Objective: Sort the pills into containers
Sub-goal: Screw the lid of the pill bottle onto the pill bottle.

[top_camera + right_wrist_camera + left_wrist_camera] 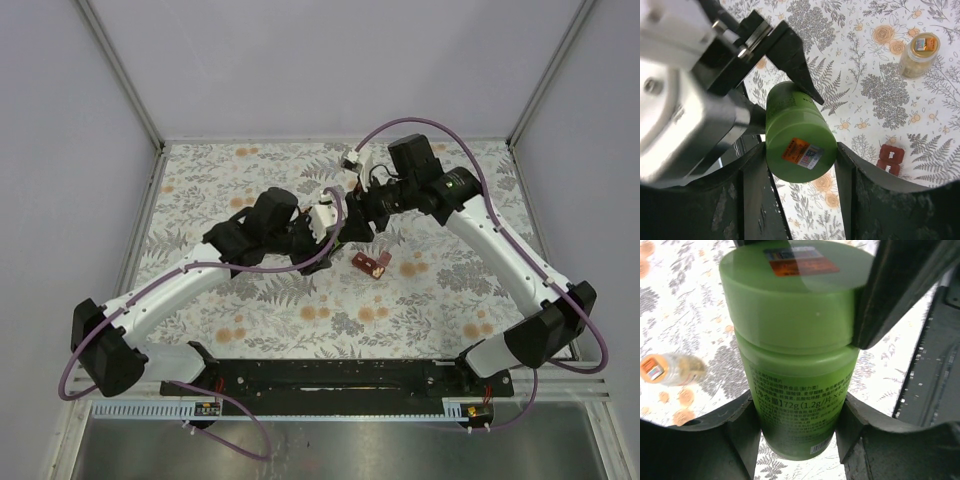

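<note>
Mid-table, top external view: the two arms meet above the floral cloth (300,310), the left gripper (330,228) and the right gripper (366,214) nose to nose. The green bottle they share is hidden between them in this view.

Left wrist view: the left gripper (797,415) is closed on the green bottle (795,390). Both fingers (742,435) press the lower, label-printed part of the body, one on each side. The bottle's cap (790,305) points away from this hand, and a dark finger of the other arm lies against the cap's right side.

Right wrist view: the right gripper (800,155) is closed about halfway. Its fingers (752,195) sit against opposite sides of the cap (802,150), whose end, with an orange sticker, faces the camera. The bottle's body (787,107) runs back from the cap into the left gripper, so each hand holds one end. The cloth shows behind the bottle; whether the bottle touches it cannot be told.

Other containers: the small pale bottle (919,54) with an orange-labelled cap sits on the cloth well apart from both hands. Yellowish contents show through its wall, but single pills cannot be made out. The dark-red pill box (370,264) lies on the cloth just near of the grippers, touching neither; from the right wrist, two of its compartments (890,159) show.
</note>
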Robot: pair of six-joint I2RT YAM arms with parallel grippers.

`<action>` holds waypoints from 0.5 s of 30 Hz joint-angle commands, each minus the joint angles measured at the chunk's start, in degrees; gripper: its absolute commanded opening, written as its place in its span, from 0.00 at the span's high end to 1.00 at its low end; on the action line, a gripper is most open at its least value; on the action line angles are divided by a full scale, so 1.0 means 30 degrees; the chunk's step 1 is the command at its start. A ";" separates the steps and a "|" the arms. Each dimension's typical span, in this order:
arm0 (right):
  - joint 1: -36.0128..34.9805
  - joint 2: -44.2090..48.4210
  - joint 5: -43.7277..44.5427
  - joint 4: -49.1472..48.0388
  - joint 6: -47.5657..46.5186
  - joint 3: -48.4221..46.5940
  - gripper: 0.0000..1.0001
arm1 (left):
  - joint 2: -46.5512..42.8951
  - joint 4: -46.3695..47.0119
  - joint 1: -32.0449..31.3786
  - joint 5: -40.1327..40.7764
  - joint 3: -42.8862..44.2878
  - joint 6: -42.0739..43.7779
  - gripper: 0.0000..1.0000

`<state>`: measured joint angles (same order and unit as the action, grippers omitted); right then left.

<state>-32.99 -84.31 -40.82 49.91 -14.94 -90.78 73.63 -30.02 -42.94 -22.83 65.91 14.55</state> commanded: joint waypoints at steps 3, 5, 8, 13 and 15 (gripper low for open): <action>-0.0633 -0.0957 -0.1190 0.0269 0.4361 -0.0003 0.81 | -0.1396 0.6314 -0.0189 0.5232 -0.0084 -0.0220 1.00; -0.0546 -0.1220 -0.1422 0.0063 0.4860 -0.0061 0.79 | -0.1572 0.6520 -0.0189 0.5995 -0.0231 -0.0132 1.00; -0.0516 -0.1456 -0.1715 -0.0376 0.6119 -0.0032 0.75 | -0.1777 0.6842 -0.0190 0.7051 -0.0494 -0.0162 1.00; -0.0341 -0.1924 -0.2594 -0.1167 0.7732 0.0172 0.76 | -0.1691 0.7019 -0.0306 0.8223 -0.0495 0.0160 1.00; -0.0311 -0.2158 -0.3032 -0.1489 0.8287 0.0260 0.77 | -0.1545 0.7106 -0.0481 0.8720 -0.0466 0.0511 1.00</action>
<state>-32.42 -88.95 -39.88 41.23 2.00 -90.78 70.74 -26.11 -44.36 -5.23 62.41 15.20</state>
